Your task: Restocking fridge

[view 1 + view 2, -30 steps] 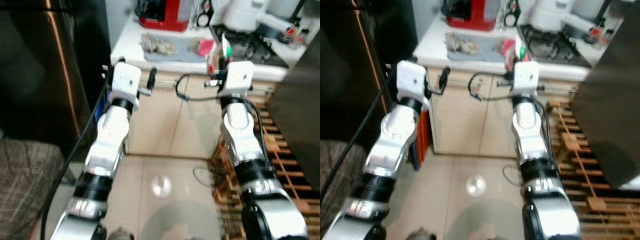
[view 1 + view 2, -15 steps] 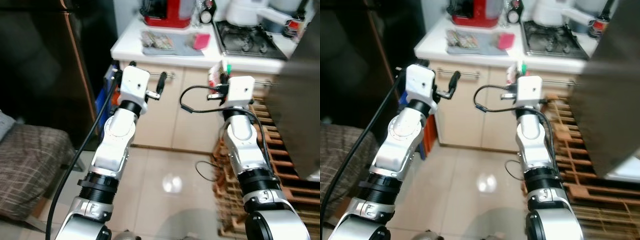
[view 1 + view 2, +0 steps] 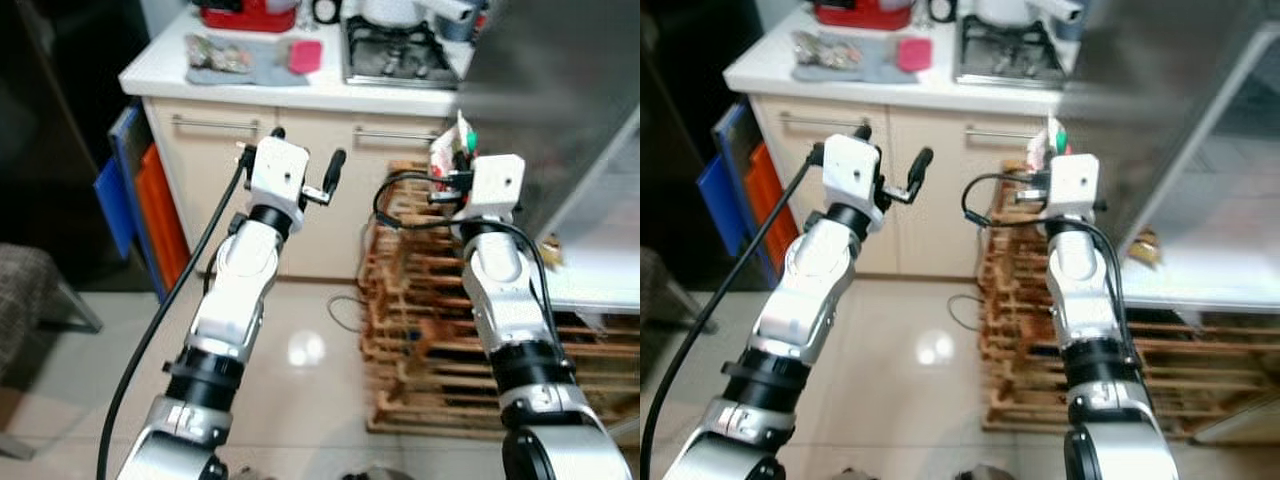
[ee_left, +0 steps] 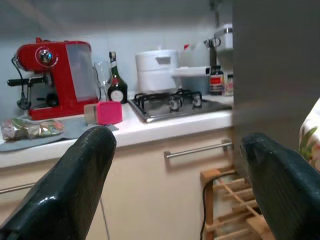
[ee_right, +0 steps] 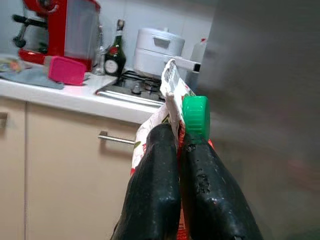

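Note:
My right gripper is shut on a small carton with a green screw cap, held up at chest height. In the left eye view the carton sticks out past the right wrist, close to the grey fridge door. Beyond that door, a white shelf of the open fridge shows at the right. My left gripper is raised beside it, open, its fingers wide apart with nothing between them.
A cream cabinet carries a worktop with a red coffee machine, a pink box and a gas hob. A wooden pallet lies on the floor under my right arm. Blue and orange boards lean at the left.
The whole view has swung to the right, bringing the fridge door and shelf into sight. Both arms keep their raised pose and the carton stays in the right gripper.

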You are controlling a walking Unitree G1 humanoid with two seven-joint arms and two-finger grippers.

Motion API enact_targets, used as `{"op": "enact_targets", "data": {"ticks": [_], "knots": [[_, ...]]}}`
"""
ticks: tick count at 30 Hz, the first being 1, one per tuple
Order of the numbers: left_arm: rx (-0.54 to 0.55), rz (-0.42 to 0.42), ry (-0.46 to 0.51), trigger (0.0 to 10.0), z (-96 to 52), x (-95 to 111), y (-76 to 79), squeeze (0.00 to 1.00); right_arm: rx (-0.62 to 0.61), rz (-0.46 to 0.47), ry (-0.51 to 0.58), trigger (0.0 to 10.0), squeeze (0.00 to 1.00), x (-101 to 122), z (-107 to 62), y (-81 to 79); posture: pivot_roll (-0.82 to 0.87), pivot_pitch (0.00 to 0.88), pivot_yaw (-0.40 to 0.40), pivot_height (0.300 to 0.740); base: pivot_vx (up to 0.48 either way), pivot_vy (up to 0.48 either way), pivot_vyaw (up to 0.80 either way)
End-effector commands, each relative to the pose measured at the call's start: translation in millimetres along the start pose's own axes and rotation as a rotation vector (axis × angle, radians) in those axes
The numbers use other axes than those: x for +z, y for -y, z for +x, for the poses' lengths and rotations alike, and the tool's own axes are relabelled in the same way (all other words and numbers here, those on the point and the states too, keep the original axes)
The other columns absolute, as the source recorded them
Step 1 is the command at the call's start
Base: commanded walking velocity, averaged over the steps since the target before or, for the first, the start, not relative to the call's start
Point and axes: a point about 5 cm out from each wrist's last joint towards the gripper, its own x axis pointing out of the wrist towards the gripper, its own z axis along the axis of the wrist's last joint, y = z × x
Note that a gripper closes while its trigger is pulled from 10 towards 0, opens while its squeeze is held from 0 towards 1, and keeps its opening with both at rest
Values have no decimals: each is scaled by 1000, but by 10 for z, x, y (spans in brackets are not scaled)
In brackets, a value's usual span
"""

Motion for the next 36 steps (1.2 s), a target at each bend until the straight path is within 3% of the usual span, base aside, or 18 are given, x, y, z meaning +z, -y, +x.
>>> {"op": "enact_targets", "data": {"ticks": [1,11,18,36], "knots": [[5,-9,20,10000,36,40,1,0,8,-7,14,0,0,44,4,4,-16,0,-34,740,0,0,0],[9,-9,34,10000,55,53,-36,0,68,4,49,0,0,91,-37,-90,-21,0,-24,740,0,0,-472],[-6,-5,30,10000,54,11,5,0,183,3,89,0,0,136,-136,-233,-37,0,-23,740,0,0,-729],[-30,-19,37,10000,84,13,79,0,178,33,50,0,0,74,-238,-164,-56,0,-9,740,0,0,-710]]}}
